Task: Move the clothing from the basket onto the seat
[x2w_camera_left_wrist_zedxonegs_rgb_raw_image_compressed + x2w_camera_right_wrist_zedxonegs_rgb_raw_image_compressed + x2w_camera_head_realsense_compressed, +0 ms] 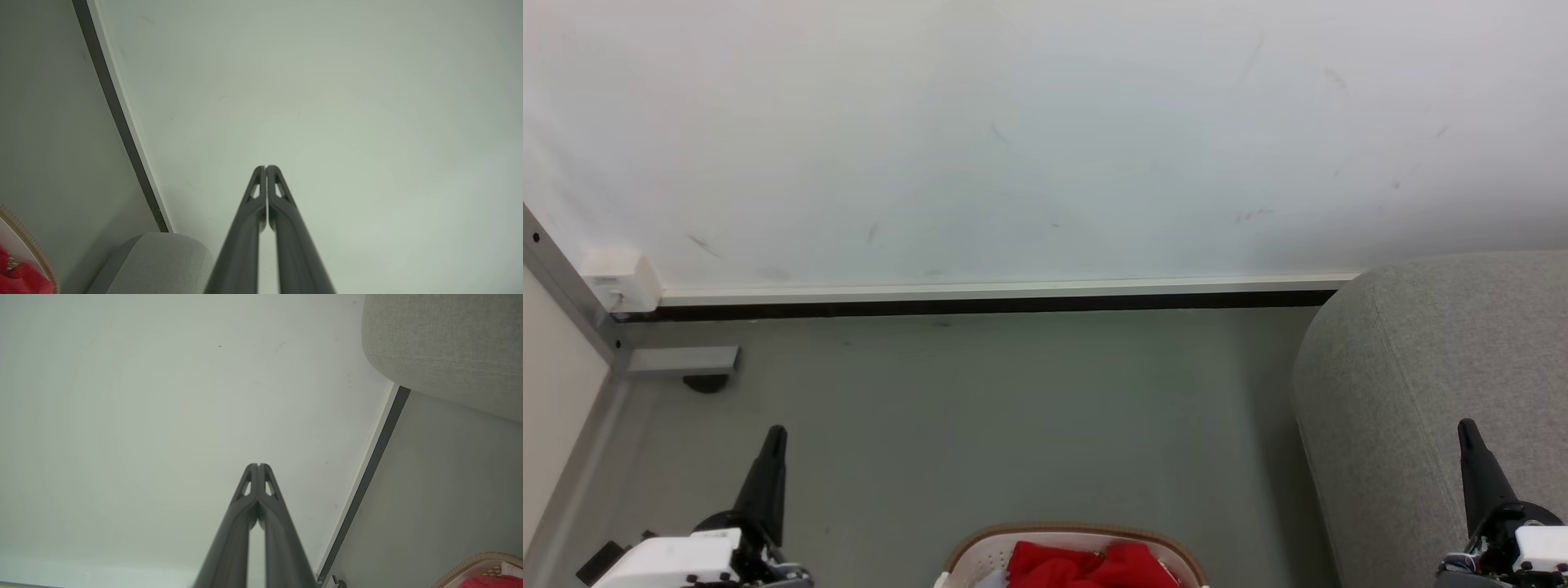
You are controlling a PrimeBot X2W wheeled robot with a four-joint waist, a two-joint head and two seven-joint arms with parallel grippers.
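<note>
Red jersey (1086,565) is sitting in the basket (980,549), down between the left pincer (776,433) and the right pincer (1467,426), both pinched together on nothing, and the visible bit of sofa (1405,392) by the right one is bare, so basically the whole move's left to do.

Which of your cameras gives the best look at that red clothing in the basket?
The head view: the red clothing lies crumpled inside the basket at the bottom edge, and the largest area of fabric shows there. The left wrist view catches a small red patch in its lower left corner; the right wrist view shows a thin sliver at its lower right.
</note>
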